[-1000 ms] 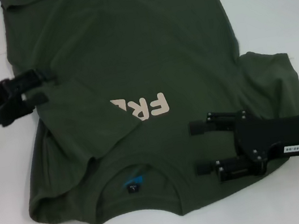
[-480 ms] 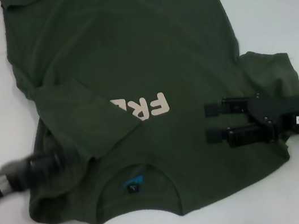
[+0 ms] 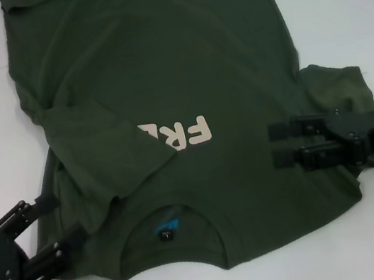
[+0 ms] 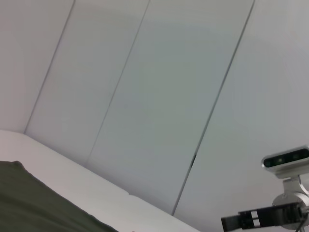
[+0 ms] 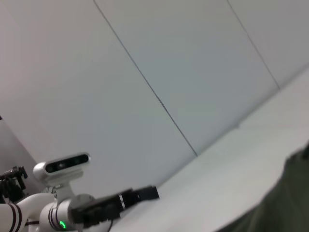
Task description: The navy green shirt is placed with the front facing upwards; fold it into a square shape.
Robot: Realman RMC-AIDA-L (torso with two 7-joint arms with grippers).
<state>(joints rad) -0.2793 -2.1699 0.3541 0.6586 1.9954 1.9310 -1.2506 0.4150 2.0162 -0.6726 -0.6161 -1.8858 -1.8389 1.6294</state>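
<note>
The navy green shirt (image 3: 181, 62) lies flat on the white table (image 3: 338, 14), collar towards me, blue label (image 3: 167, 226) showing inside the neck. Its left sleeve (image 3: 103, 154) is folded in over the chest and covers part of the cream print (image 3: 189, 132). The right sleeve (image 3: 340, 89) still lies spread out. My left gripper (image 3: 57, 223) is open at the shirt's near left shoulder, its fingers over the cloth edge. Over the right shoulder area, my right gripper (image 3: 274, 145) is open and holds nothing. Each wrist view shows only a strip of shirt (image 4: 29, 203) (image 5: 285, 203).
Bare white table surrounds the shirt on the left, right and near sides. A panelled wall fills both wrist views. The right arm's gripper (image 4: 251, 220) shows far off in the left wrist view, and the left arm's gripper (image 5: 140, 194) in the right wrist view.
My left gripper moved from the shirt's left side down to the near left shoulder. My right gripper drew back to the right. The left sleeve stays folded over the chest.
</note>
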